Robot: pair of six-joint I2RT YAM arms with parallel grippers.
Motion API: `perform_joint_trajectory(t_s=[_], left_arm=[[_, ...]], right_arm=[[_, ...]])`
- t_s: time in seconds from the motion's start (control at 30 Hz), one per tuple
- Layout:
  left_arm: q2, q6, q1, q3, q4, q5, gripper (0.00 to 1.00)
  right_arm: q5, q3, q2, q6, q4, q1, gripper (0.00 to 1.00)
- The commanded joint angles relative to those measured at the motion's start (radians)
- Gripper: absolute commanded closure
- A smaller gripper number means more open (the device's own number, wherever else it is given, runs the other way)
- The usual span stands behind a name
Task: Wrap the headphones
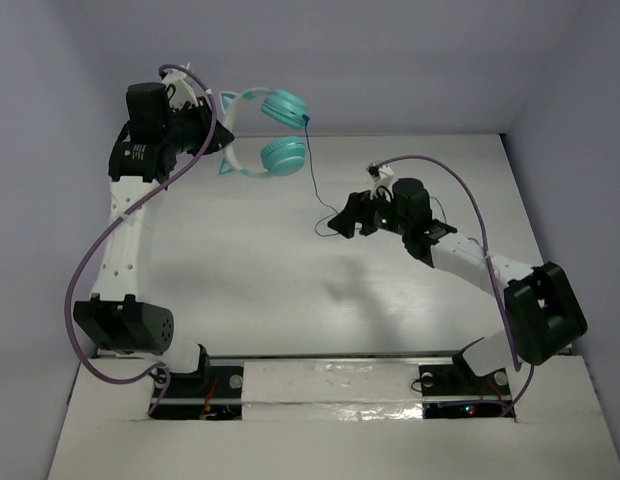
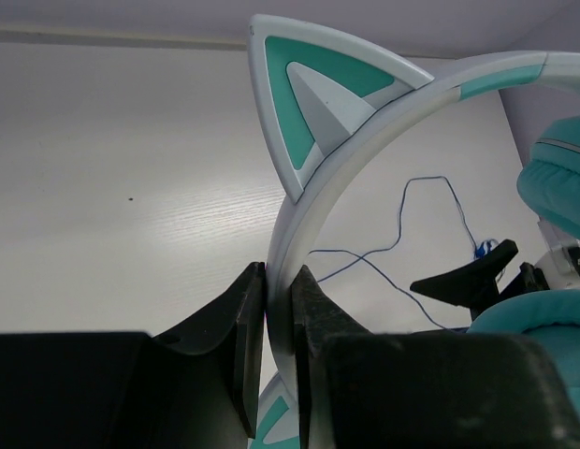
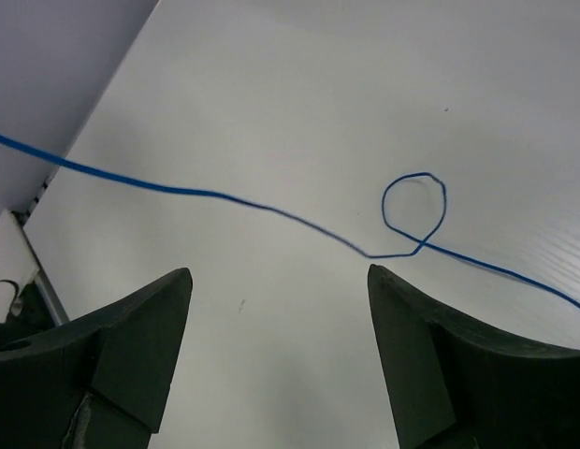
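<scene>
The headphones [image 1: 282, 157] have two round teal ear cups and a pale headband with cat ears. They hang above the table's far left. My left gripper [image 1: 222, 135] is shut on the headband [image 2: 299, 215], pinched between both jaws [image 2: 279, 276]. The thin blue cord [image 1: 312, 175] hangs from the cups down to the table and runs on past my right gripper [image 1: 340, 222]. In the right wrist view the cord [image 3: 224, 196] lies on the table ahead of the open, empty right gripper [image 3: 279, 276] and forms a small loop [image 3: 430, 182]. The plug is not visible.
The white table [image 1: 240, 270] is bounded by pale walls at the back and sides. Purple arm cables [image 1: 90, 260] loop off both arms. The right gripper's finger [image 2: 463, 281] shows in the left wrist view beyond the headband.
</scene>
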Motion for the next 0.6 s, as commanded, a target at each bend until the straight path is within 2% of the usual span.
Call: perform_joint_trajectory(t_s=[0.0,0.13,0.23,0.37,0.57], left_arm=[[-0.052,-0.023,0.0,0.027,0.045,0.017,1.0],[-0.078,-0.026,0.0,-0.015,0.066,0.029,1.0],[-0.081,-0.037,0.0,-0.015,0.077,0.054,1.0],[-0.078,-0.054,0.0,0.016,0.075,0.086,1.0],[-0.077,-0.097,0.0,0.1,0.071,0.143,1.0]], right_arm=[[0.075,0.072,-0.006,-0.061,0.07,0.007,0.18],[0.077,0.097,0.037,-0.095,0.074,0.007,0.18],[0.021,0.127,0.084,-0.115,0.087,0.007,0.17],[0.032,0.152,0.161,-0.146,0.112,0.007,0.18],[0.093,0.135,0.177,-0.175,0.224,0.007,0.18]])
